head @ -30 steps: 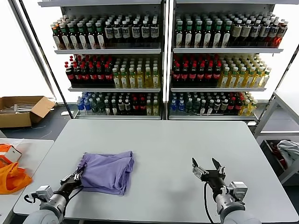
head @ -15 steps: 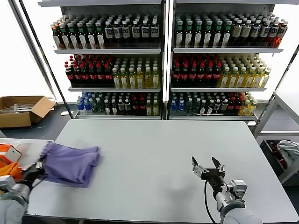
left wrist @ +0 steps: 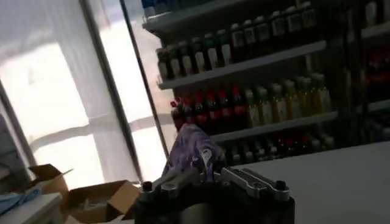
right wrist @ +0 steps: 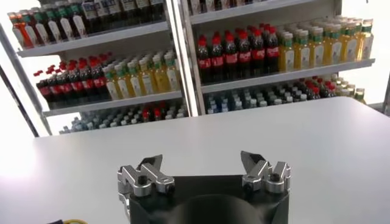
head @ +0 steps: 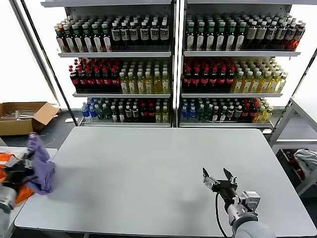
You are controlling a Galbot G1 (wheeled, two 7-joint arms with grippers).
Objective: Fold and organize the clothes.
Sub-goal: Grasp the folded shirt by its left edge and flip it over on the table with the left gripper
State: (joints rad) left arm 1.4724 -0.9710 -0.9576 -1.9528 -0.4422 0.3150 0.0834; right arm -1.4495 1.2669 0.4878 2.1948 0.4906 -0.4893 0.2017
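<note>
One lavender T-shirt (head: 40,163), two grippers — left (head: 20,166), right (head: 218,179) — one table (head: 148,173), one cardboard box (head: 25,116)

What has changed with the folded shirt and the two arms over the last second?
The left gripper, shut on the folded lavender cotton T-shirt, dragged it leftward off the grey table, and it now hangs beside the orange bag. The right gripper stayed open, hovering over the table's near right.

left claw (head: 22,166) clamped (far left) | right claw (head: 218,181) spread, low
</note>
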